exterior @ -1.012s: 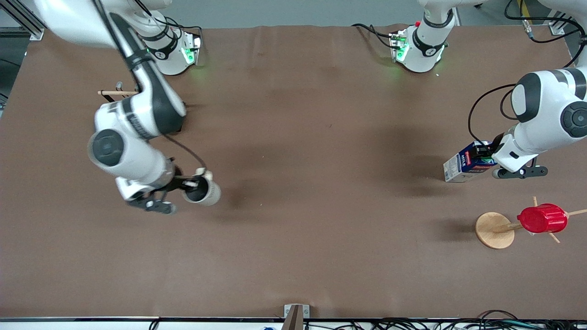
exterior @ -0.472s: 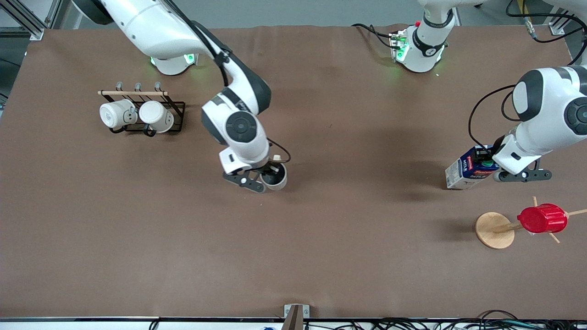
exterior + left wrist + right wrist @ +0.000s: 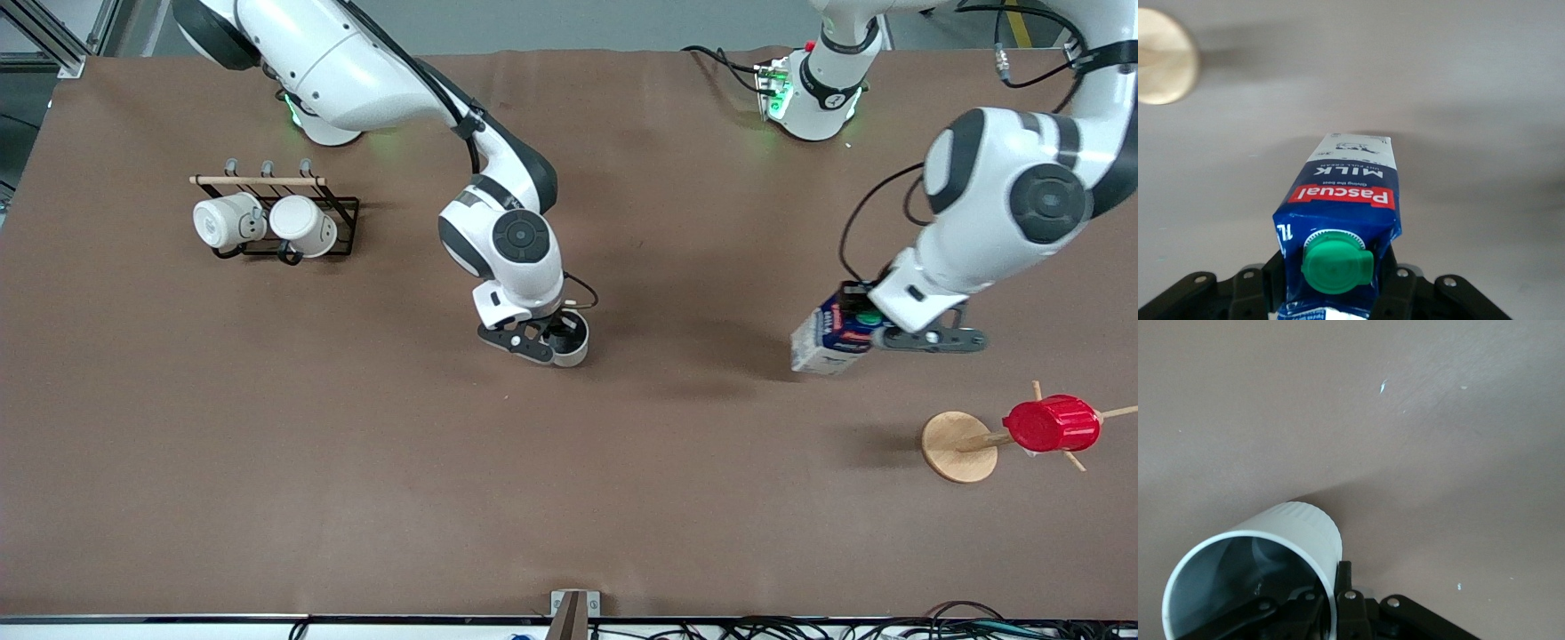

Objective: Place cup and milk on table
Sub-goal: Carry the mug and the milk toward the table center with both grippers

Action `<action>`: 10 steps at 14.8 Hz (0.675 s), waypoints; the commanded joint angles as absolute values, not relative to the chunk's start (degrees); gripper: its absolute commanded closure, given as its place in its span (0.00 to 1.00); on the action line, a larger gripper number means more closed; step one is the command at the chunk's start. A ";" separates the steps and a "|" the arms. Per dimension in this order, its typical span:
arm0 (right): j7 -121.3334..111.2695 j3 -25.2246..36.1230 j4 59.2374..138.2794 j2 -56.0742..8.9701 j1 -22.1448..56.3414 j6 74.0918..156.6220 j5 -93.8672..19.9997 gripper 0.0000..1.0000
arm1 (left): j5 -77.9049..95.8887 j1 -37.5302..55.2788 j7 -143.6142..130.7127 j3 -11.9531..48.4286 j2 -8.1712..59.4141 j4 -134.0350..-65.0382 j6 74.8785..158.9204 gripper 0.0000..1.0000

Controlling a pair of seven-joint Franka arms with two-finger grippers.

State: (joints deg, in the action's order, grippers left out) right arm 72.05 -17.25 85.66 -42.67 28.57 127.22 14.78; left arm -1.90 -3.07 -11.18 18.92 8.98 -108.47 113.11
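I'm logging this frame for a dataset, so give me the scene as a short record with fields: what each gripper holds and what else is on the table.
right gripper: shut on the cup, over the middle of the table
left gripper: shut on the milk, held tilted, green cap up, over the table
mug rack: two white mugs on it, toward the right arm's end
wooden stand: carries the red cup, toward the left arm's end

Two whitish mugs (image 3: 265,224) lying on their sides in a black wire rack (image 3: 342,213) with a wooden rail (image 3: 256,180) toward the right arm's end, red ribbed cup (image 3: 1052,424) hung on a wooden peg stand with round base (image 3: 949,442) toward the left arm's end, cables (image 3: 889,629) along the nearest edge
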 commanded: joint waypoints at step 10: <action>70.51 -21.53 84.81 -32.99 20.85 117.19 16.88 0.00 | -2.20 13.87 -35.84 23.03 25.12 -91.34 111.88 0.48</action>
